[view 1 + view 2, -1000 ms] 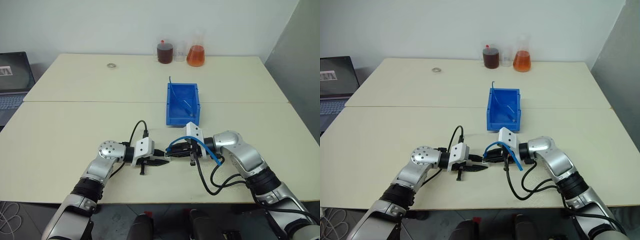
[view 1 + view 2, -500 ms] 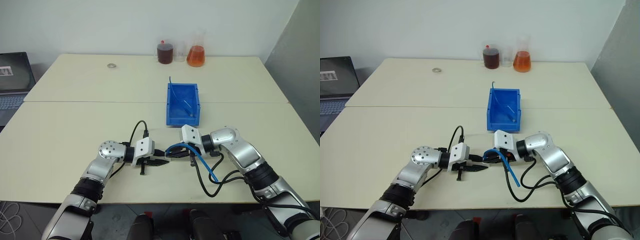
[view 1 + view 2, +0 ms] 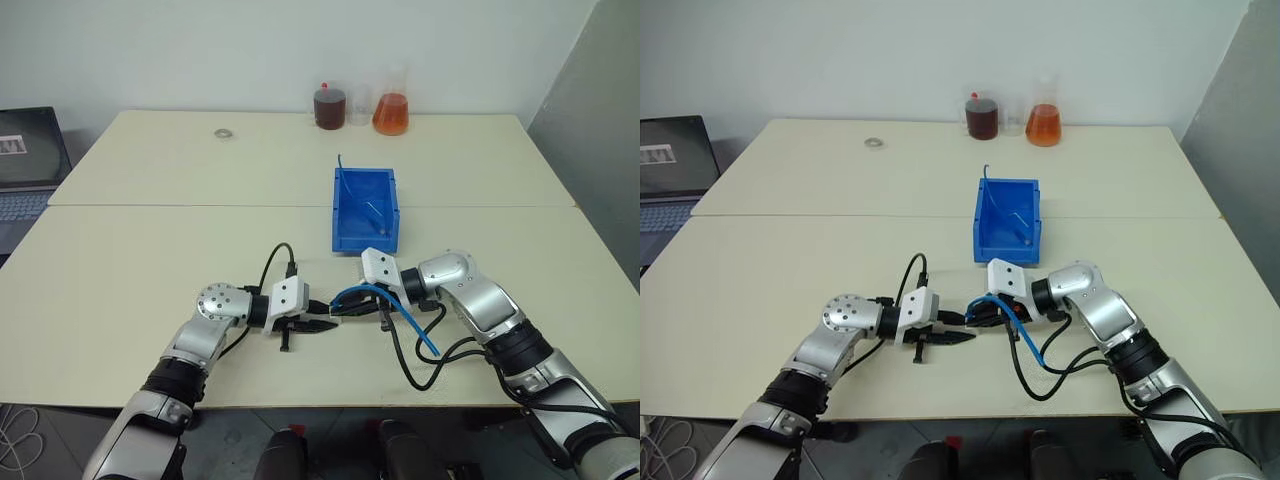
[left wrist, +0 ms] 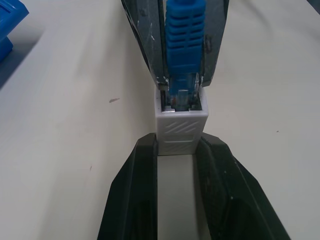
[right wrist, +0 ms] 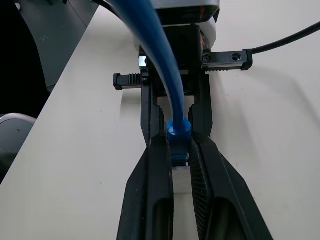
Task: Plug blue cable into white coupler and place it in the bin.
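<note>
Left gripper (image 4: 178,150) clamped on coupler (image 4: 180,126), right gripper (image 5: 181,150) clamped on cable (image 5: 161,60) plug, plug tip inside socket, above counter (image 3: 150,260), near bin (image 3: 366,205).

Coupler (image 4: 180,130): white plastic, matt, moulded diagonal ribs on face. Cable (image 5: 162,60): smooth blue sheath, slight sheen; boot (image 4: 185,35) ribbed blue rubbery plastic, plug (image 4: 181,96) clear plastic. Left fingers (image 4: 137,190): black plastic, semi-gloss. Right fingers (image 4: 145,45): black, scuffed, scratched. Bin (image 3: 365,208): glossy blue plastic. Table (image 3: 150,260): cream, smooth, matt, few small marks. Flasks (image 3: 392,102): clear glass.
</note>
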`<state>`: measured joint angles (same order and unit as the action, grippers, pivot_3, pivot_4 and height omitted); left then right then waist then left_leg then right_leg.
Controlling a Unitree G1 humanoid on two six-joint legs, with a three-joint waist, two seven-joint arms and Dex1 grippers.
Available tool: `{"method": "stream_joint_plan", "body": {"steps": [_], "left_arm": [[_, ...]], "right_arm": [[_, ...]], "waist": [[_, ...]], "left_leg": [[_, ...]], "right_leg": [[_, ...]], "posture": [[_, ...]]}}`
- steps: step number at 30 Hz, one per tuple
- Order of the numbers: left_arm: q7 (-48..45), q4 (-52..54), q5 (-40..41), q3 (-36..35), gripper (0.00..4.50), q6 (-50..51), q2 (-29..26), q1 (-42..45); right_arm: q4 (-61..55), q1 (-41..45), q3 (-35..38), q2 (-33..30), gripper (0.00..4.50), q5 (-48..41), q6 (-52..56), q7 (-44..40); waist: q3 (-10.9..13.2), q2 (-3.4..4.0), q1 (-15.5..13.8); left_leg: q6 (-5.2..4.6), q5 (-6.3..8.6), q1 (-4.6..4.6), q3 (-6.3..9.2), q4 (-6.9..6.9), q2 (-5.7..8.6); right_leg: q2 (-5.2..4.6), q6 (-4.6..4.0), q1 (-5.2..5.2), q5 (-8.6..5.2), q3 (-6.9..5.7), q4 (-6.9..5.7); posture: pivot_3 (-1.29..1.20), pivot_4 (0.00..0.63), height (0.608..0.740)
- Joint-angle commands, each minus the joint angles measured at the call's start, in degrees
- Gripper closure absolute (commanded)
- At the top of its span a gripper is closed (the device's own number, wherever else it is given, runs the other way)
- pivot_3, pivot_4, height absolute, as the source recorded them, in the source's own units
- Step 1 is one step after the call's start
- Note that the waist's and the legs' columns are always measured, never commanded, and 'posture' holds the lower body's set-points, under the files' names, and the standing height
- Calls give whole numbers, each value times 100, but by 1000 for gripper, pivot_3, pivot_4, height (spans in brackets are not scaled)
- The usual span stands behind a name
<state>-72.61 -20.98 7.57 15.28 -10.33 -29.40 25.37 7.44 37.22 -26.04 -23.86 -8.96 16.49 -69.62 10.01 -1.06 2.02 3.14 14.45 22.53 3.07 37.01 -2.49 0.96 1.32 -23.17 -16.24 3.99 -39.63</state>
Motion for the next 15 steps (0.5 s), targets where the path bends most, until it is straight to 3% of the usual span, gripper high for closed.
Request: {"method": "stream_joint_plan", "body": {"steps": [1,15], "left_arm": [[-26,111,-69,6,3723,5,-96,-85],[71,2,-212,5,3723,-107,-78,-22]], "right_arm": [[343,-260,-378,-25,4317,357,36,-72],[596,-285,-349,63,4317,431,99,-37]], "waist": [[-11,2,3],[-65,14,22]], "left_leg": [[0,0,-1,0,0,0],[0,0,-18,-2,-1,0]], "right_leg": [[0,0,0,0,0,0],[4,-4,7,-4,3,-16]], "posture": [[0,150,740],[0,150,740]]}}
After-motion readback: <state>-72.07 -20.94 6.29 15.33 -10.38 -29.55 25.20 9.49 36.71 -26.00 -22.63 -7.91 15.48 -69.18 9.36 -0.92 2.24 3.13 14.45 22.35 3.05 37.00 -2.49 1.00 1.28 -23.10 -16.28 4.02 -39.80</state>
